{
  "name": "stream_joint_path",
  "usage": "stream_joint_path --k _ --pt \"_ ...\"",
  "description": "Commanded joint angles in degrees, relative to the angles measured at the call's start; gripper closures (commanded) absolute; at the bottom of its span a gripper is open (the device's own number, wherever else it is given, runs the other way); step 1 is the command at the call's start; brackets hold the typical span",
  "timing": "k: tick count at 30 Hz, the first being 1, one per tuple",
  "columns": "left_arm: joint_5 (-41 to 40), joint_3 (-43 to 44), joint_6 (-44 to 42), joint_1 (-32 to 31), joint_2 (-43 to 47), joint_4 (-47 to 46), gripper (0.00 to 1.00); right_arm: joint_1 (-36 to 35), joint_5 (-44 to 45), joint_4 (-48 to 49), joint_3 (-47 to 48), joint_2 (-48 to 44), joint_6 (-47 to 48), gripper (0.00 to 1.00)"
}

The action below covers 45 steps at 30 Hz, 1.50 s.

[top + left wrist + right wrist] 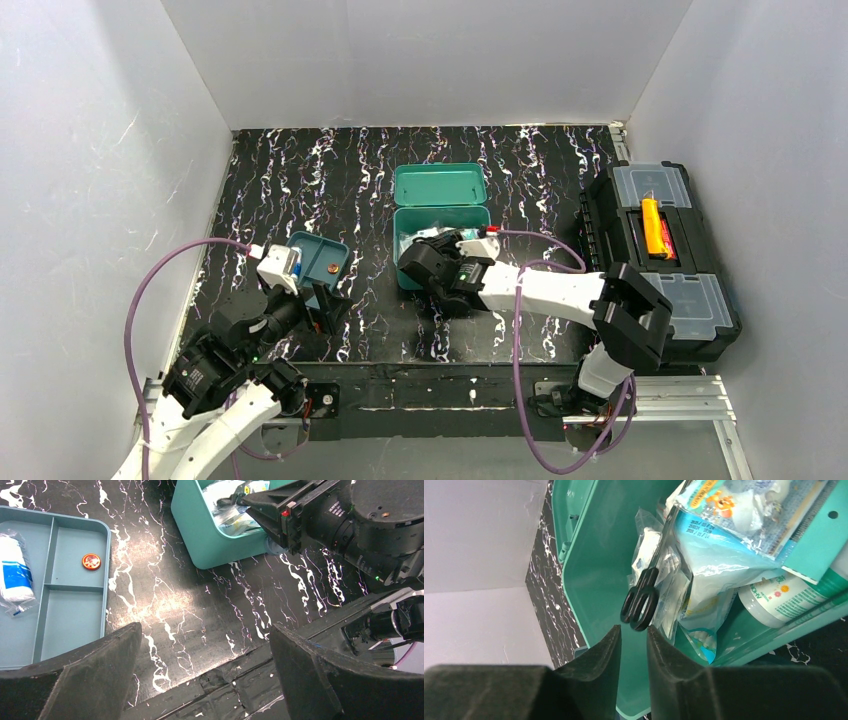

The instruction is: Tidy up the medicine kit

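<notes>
Surface: a black table (pixel 540 170) veined in white and purple, glossy enough to throw glare in the left wrist view.
Room: plain white walls (pixel 420 60) close in the back and both sides; a metal rail (pixel 660 395) runs along the lower right of the top view.
Kit: the teal kit (pixel 440 185) sits open at the centre of the top view, its lid laid flat behind the base.
Tray: a blue-teal tray (pixel 330 247) lies left of the kit, apart from it.
Toolbox: a black toolbox (pixel 600 200) with clear lids stands at the right edge, with an orange item (pixel 652 228) in its middle bay.
Writing: a white and green bottle (pixel 784 595) shows letters that look like "NOV"; the rest is cut off. A packet (pixel 724 500) at the top carries orange cartoon print too small to read.
Right wrist only: black-handled scissors (pixel 640 600) stand among clear pouches inside the kit.
Left wrist and top views: a wrapped gauze roll (pixel 15 570) with blue print and a small orange disc (pixel 91 561) lie in the tray.
Right gripper (pixel 634 635): over the kit's near wall, jaws a narrow slit apart, nothing between them, scissor handles just beyond the tips.
Left gripper (pixel 205 665): spread wide above bare table near the tray, holding nothing.
</notes>
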<state>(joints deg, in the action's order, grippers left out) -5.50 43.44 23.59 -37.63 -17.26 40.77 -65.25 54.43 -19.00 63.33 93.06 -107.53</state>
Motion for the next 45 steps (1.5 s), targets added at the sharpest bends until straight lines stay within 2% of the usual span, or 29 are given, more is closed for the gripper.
stream_joint_path --k 1,7,10,14,19,25,35,45 --pt "-1.3 -0.36 -0.28 -0.28 -0.64 0.13 0.0 0.43 1.89 4.76 0.35 -4.0 6.36 0.64" --pt "-1.93 -0.38 -0.22 -0.27 -0.86 0.18 0.0 0.89 3.35 6.85 -3.02 -10.73 14.47 0.55" --pt "-1.96 -0.29 -0.2 -0.29 -1.5 0.27 0.0 1.72 2.82 9.23 -4.82 -14.42 22.46 0.54" --pt "-2.77 -0.24 -0.05 -0.28 -2.28 0.53 0.0 4.29 -4.07 14.55 -6.01 -18.19 37.81 0.53" --pt "-6.21 0.33 1.14 -0.26 -3.88 1.51 0.0 6.13 -11.77 13.93 -5.01 -21.55 51.43 0.49" --pt "-16.8 3.66 6.28 -0.32 -12.5 7.6 0.0 6.34 -19.8 11.08 -2.91 -24.63 64.78 0.45" --pt "-23.27 6.16 17.91 1.45 -28.58 9.1 0.01 6.28 -30.63 1.86 -3.3 -33.33 72.25 0.48" --pt "-19.73 5.94 25.98 9.4 -36.7 5.52 0.01 6.32 -36.38 -6.4 -8.23 -45.24 72.89 0.51"
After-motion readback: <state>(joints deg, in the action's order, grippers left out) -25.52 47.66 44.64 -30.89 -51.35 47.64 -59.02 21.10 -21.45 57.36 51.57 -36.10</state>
